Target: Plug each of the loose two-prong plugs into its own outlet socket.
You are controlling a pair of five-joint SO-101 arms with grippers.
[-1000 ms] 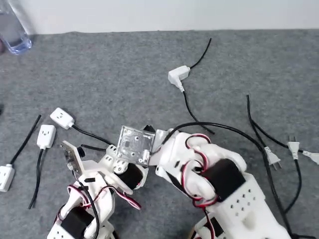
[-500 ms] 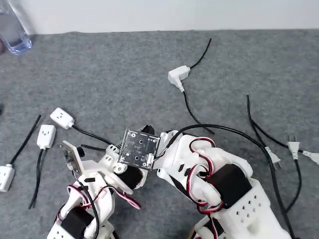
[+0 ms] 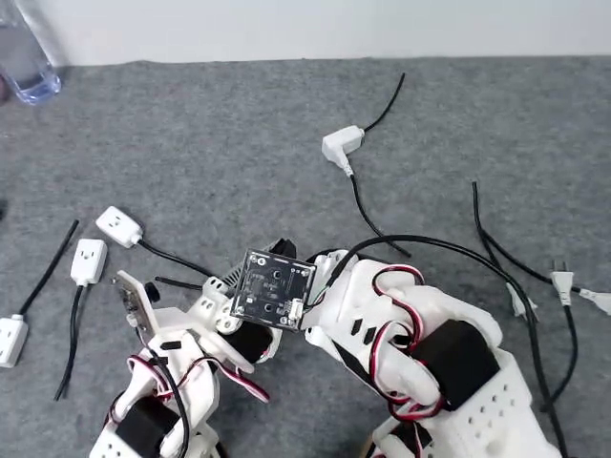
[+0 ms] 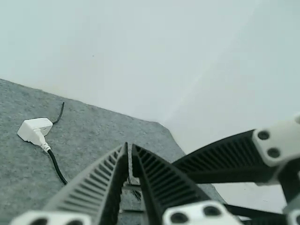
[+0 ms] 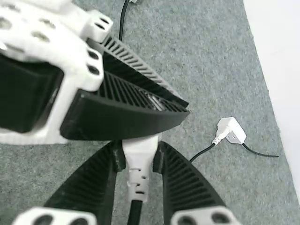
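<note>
1. We see two arms (image 3: 477, 405) in white shells with black servo blocks
2. Red, white and black wires (image 3: 396, 277) loop over their joints
3. We note a bare circuit board (image 3: 274, 289) at one wrist
4. Black ribbed fingers (image 4: 159, 183) sit on white screwed mounts (image 5: 51, 42)

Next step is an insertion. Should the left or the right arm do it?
Right. The right gripper is shut on a white cord end, a plug. The left gripper is shut on the plug's metal prongs, so it can't push them into a socket.
</note>
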